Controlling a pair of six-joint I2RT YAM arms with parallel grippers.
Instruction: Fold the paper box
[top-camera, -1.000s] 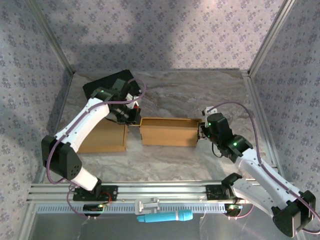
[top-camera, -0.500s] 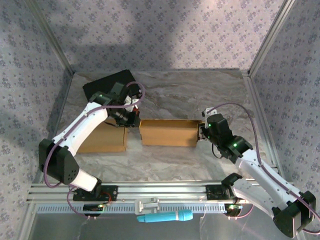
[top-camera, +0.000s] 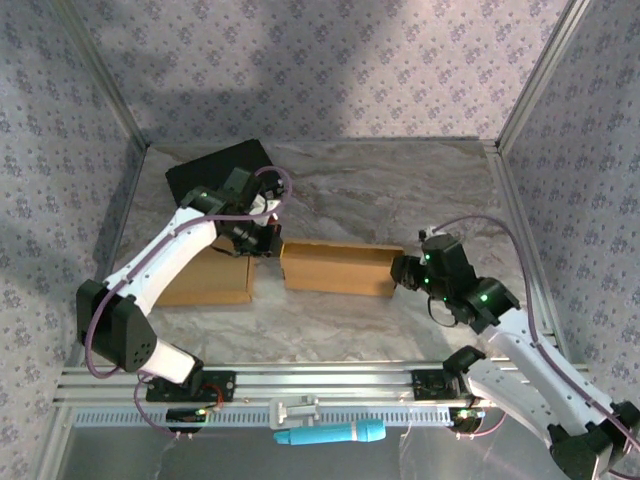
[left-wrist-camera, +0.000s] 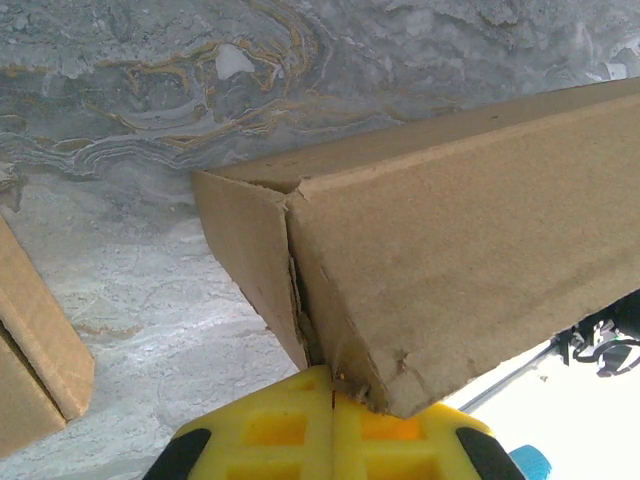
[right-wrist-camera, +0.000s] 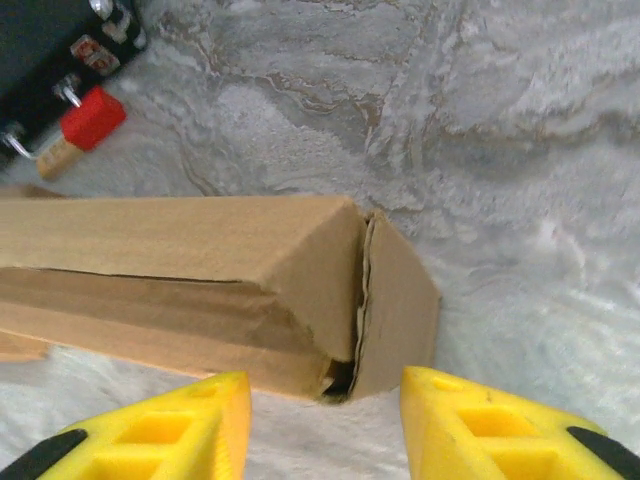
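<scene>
The box (top-camera: 335, 268) lies at the table's (top-camera: 400, 190) centre, its long axis running from 9 to 3 o'clock. It is still open along its long top side, and the work in hand looks like closing its ends.

The left gripper (top-camera: 262, 240) sits at the 9 o'clock end. In the left wrist view its yellow pads (left-wrist-camera: 270, 430) are pressed together, right under the seam where the left flap (left-wrist-camera: 250, 260) meets the body. Whether a cardboard edge is caught between them cannot be told.

The right gripper (top-camera: 405, 270) faces the 3 o'clock end. In the right wrist view its fingers (right-wrist-camera: 210, 420) stand wide apart, with the box's corner ahead of the gap and not touched. The right flap (right-wrist-camera: 395, 290) stands slightly ajar there, a dark slit showing along its fold.

The next move probably calls for the right gripper to advance toward 9 o'clock and press that flap flush. The left gripper would brace the far end so the box does not slide. The push should be square, since an angled one could turn the box or crush its dented lower corner.

A second cardboard (top-camera: 205, 280) lies at 9 o'clock of the box, just apart from it.
</scene>
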